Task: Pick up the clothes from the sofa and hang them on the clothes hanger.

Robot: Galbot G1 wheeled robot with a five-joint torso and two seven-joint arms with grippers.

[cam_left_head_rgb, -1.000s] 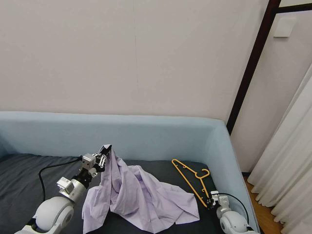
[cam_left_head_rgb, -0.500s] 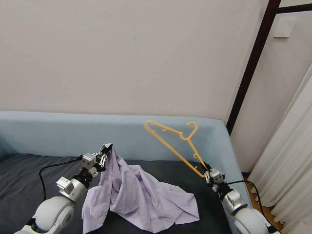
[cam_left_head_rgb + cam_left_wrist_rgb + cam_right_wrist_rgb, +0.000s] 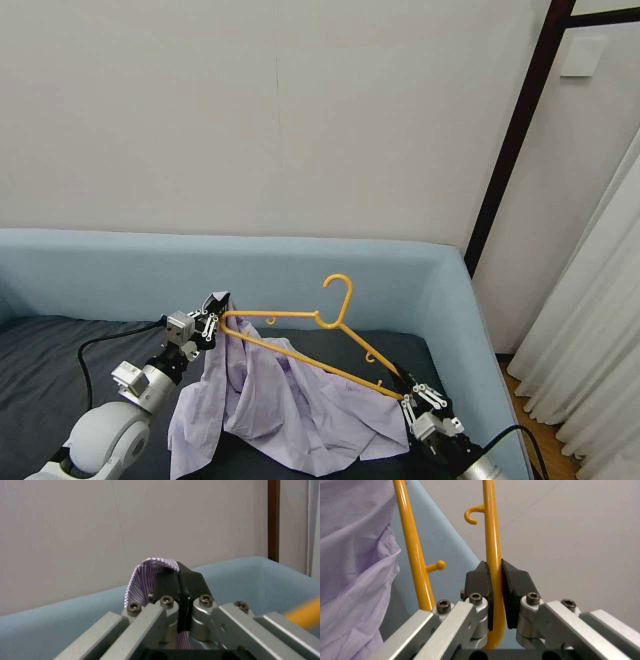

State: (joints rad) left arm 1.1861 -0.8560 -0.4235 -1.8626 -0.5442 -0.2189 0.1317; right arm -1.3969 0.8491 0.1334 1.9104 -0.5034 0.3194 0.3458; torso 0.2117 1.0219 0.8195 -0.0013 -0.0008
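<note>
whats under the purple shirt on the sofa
Dark seat cushion shows around the shirt; beneath, cloth covers it, so anything else there cannot be seen. The left gripper holds its top raised, jaws shut; the right gripper holds the hanger over it.

shirt (image 3: 290,410): lilac (fine white pinstripes) | hanger (image 3: 322,320): orange | sofa (image 3: 300,275): pale blue, charcoal seat

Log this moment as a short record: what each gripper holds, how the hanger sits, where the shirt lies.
left gripper: shut on a raised fold of the shirt
right gripper: shut on one end of the hanger
hanger: hook up, slanting over the shirt, far tip close to the left gripper
shirt: rest draped down on the sofa seat
</note>
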